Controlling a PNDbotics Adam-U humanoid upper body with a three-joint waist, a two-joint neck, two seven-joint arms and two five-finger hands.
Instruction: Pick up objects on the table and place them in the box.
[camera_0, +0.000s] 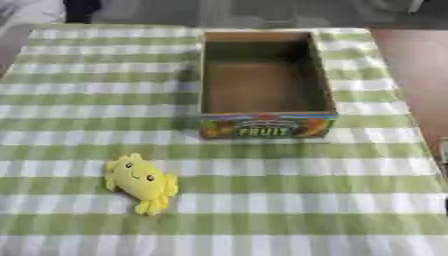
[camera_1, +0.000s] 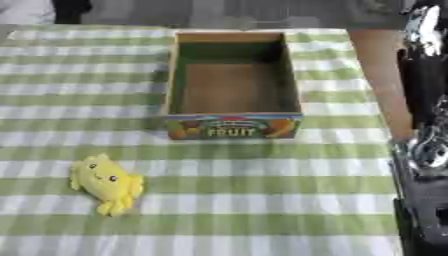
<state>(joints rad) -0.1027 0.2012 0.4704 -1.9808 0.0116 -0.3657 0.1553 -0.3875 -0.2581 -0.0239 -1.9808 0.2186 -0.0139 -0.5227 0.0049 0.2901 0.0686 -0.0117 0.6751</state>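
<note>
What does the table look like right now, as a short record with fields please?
surface: table under a green and white checked cloth
container: open cardboard box with FRUIT printed on its front, nothing visible inside
loose item: yellow plush toy with a face, lying on the cloth nearer than the box and to its left
right arm: black and silver parts at the right edge
left hand: not in view

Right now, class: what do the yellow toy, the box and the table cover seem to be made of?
Yellow toy: likely soft plush, with puffy rounded edges and a matte surface.
Box: apparently cardboard, with plain green inner walls and a printed, colourful front.
Table cover: probably woven cloth, matte, green-and-white checked.
</note>
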